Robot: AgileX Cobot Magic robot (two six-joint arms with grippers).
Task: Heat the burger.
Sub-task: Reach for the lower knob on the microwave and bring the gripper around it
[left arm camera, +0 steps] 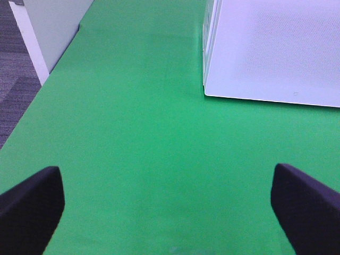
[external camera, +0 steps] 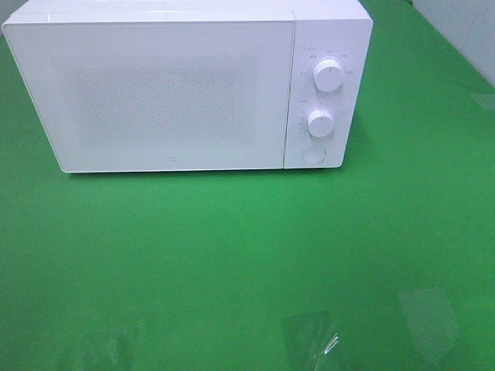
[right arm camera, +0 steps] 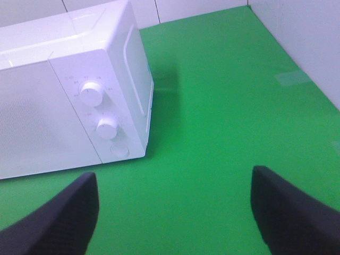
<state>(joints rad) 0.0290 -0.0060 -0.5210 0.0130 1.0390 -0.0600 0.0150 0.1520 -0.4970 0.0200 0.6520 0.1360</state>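
Note:
The burger is out of view in all three frames. A white microwave stands at the back of the green table with its door shut; two round knobs and a round button sit on its right panel. The microwave fills one corner of the left wrist view, and the microwave shows with its knobs in the right wrist view. My left gripper is open over bare green cloth, with nothing between its dark fingers. Likewise open and empty is my right gripper, short of the microwave's control panel. Neither arm shows in the high view.
Green cloth covers the table in front of the microwave. A shiny clear patch lies on the cloth near the front edge. A white wall borders the table on the right, and the table's left edge drops to grey floor.

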